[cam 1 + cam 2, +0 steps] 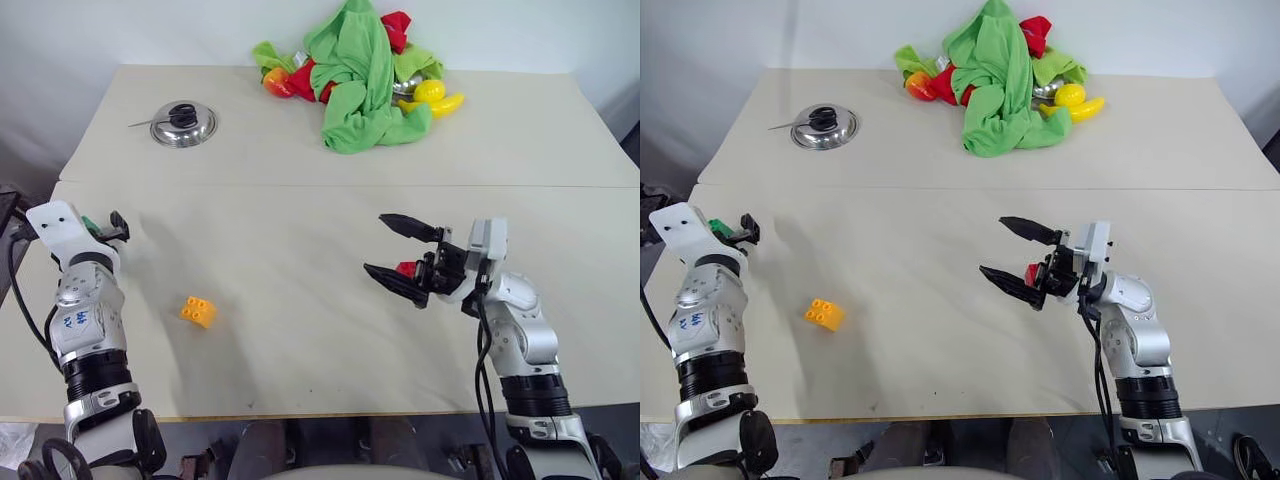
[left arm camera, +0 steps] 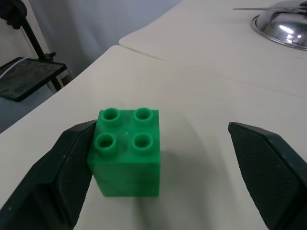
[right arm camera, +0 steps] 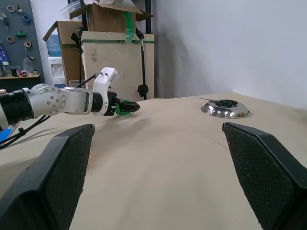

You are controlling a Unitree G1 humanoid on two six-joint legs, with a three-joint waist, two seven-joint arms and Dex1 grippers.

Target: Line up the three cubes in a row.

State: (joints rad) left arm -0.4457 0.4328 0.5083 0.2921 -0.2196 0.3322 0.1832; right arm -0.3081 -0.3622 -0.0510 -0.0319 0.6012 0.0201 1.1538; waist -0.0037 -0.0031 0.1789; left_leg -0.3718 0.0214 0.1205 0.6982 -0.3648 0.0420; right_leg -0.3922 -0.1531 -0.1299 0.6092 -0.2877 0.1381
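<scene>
A green cube (image 2: 127,163) stands on the table between the fingers of my left gripper (image 1: 108,228), near the table's left edge. One finger (image 2: 62,167) touches its side and the other stands well apart, so the gripper is open. The orange-yellow cube (image 1: 198,311) lies alone on the table, right of my left arm and toward the front. My right gripper (image 1: 375,243) hangs open above the middle of the table, pointing left, with nothing between its fingers. The red cube (image 1: 406,268) shows as a small patch on the table behind that gripper, mostly hidden by it.
A round steel lid (image 1: 184,124) with a black knob lies at the back left. A heap of green cloth (image 1: 355,70) with red and yellow toys sits at the back centre. The table (image 1: 300,370) has a seam across its width.
</scene>
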